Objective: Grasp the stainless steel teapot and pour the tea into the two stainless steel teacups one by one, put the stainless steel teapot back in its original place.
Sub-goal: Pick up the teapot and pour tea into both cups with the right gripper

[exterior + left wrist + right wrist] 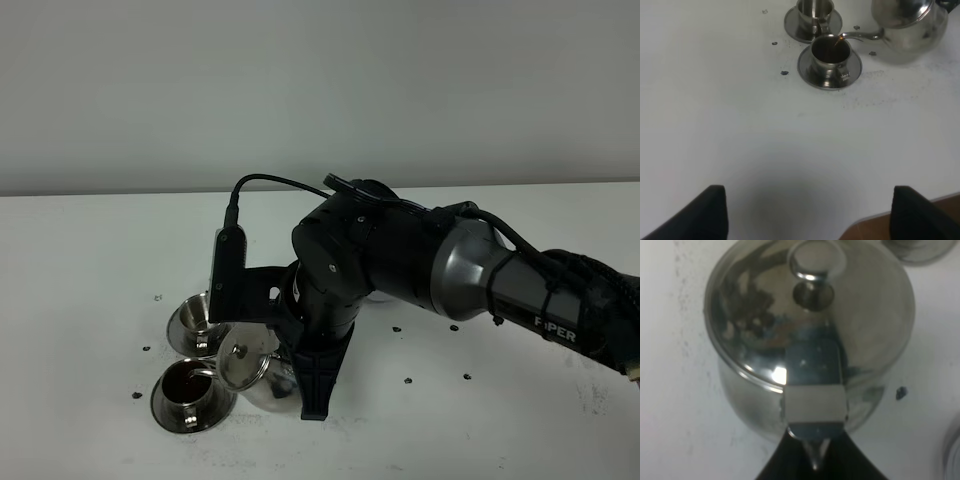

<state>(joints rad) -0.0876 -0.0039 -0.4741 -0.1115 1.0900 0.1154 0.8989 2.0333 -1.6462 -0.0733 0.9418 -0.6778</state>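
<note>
The stainless steel teapot [245,365] is tilted, its spout [860,36] over the nearer teacup [190,392]. That teacup [830,52] stands on its saucer and holds dark tea; a thin reddish stream runs from the spout tip into it. The second teacup [195,322] stands on its saucer just behind it and also shows in the left wrist view [815,10]. My right gripper [312,385] has reached across to the left and is shut on the teapot's loop handle [815,400], below the knobbed lid [812,270]. My left gripper [815,220] is open and empty, well away from the cups. The coaster is hidden.
The right arm's dark body [400,260] covers the middle of the white table [100,250]. Small dark marks [408,380] dot the tabletop. The table's front edge [900,220] lies close to the left gripper. A steel rim [920,252] shows beyond the teapot.
</note>
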